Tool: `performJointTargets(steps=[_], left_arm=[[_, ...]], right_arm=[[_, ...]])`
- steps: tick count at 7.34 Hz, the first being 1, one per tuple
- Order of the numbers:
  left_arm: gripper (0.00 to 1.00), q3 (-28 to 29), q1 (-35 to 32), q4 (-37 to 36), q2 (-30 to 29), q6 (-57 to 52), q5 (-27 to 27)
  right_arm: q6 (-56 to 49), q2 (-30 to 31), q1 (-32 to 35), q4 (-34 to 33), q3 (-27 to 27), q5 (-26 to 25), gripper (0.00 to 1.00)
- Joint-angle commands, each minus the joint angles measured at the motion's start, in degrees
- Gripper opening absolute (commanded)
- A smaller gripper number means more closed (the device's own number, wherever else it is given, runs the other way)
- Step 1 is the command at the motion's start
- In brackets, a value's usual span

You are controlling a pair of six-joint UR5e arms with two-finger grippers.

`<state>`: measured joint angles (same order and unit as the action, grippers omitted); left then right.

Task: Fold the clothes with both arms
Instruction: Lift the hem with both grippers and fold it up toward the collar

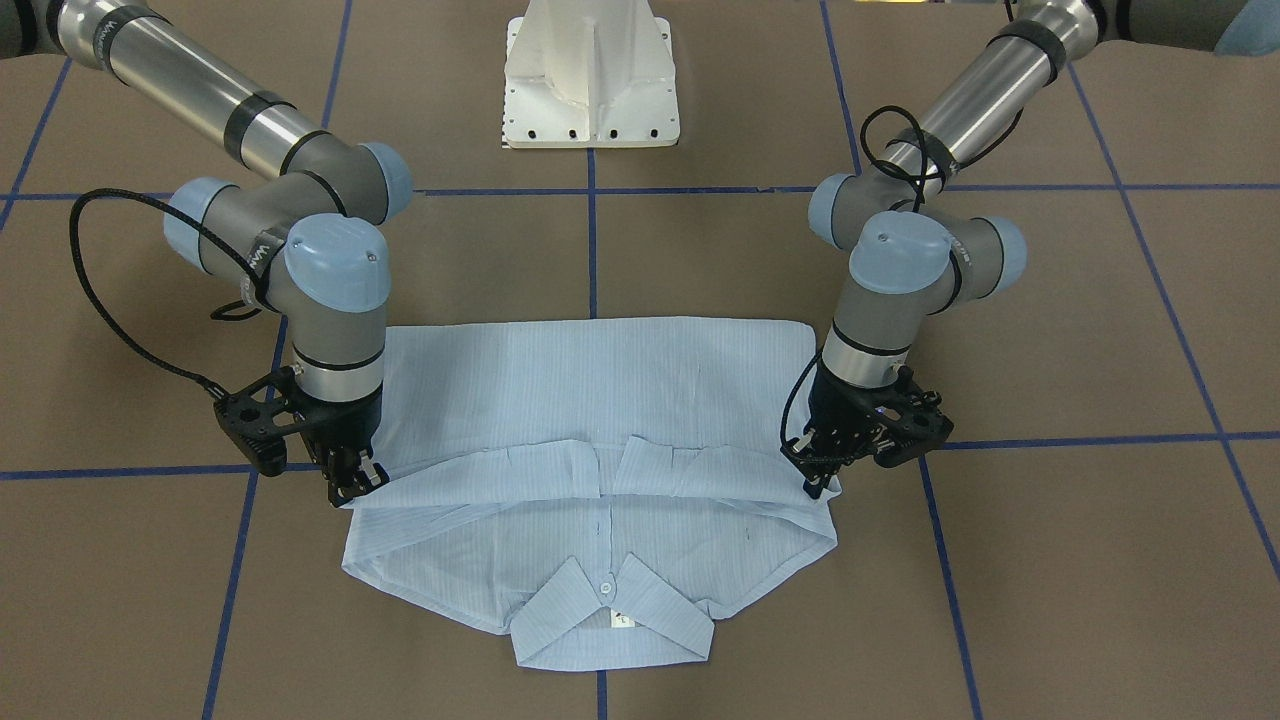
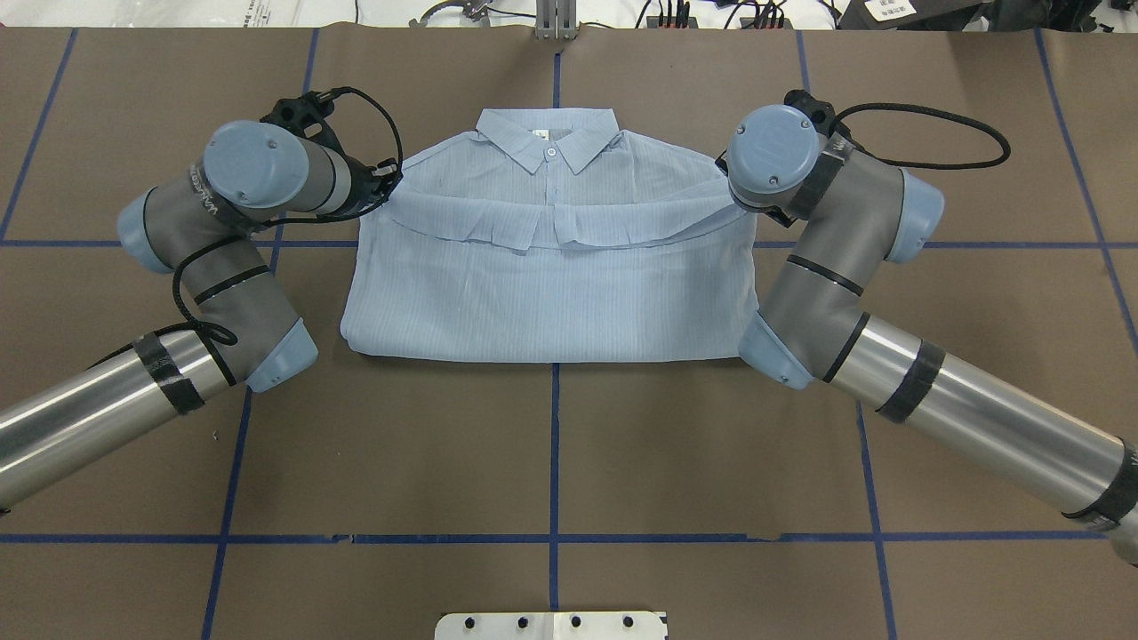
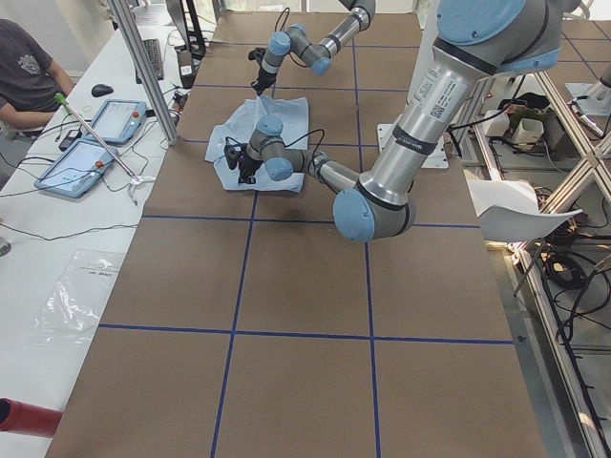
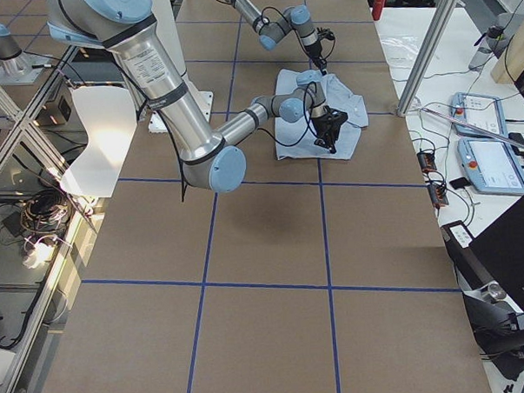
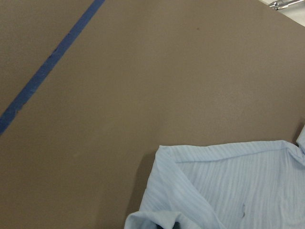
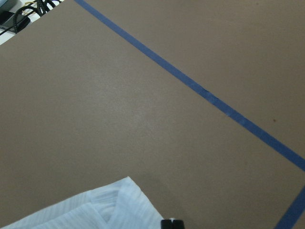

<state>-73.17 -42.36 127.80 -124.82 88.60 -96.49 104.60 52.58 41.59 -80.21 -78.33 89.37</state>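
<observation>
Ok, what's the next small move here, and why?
Probably draw the folded edge a little further toward the collar, then release: on the shirt, the folded-up hem already lies across the chest below the collar, with the left gripper and right gripper low at its two ends. Whether they grip isn't clear.

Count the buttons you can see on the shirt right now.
1: a small white button at the collar of the shirt. Others down the front may be hidden under the folded-over flap.

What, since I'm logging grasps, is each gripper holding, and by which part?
The shirt: the left gripper and right gripper each seem to pinch one end of its folded-over edge.
</observation>
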Motion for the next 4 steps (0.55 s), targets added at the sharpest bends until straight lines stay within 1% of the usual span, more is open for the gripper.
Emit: performJointTargets(steps=[1, 4], left_arm=[[0.00, 1.7, -0.9, 1.0, -1.0, -0.2, 0.3], [0.00, 1.7, -2.4, 1.0, -1.7, -2.2, 0.3]], right_arm=[[-0.5, -3.3, 0.7, 0.8, 4.3, 0.0, 0.00], [-1.6, -3.8, 1.7, 0.8, 4.4, 0.5, 0.00]])
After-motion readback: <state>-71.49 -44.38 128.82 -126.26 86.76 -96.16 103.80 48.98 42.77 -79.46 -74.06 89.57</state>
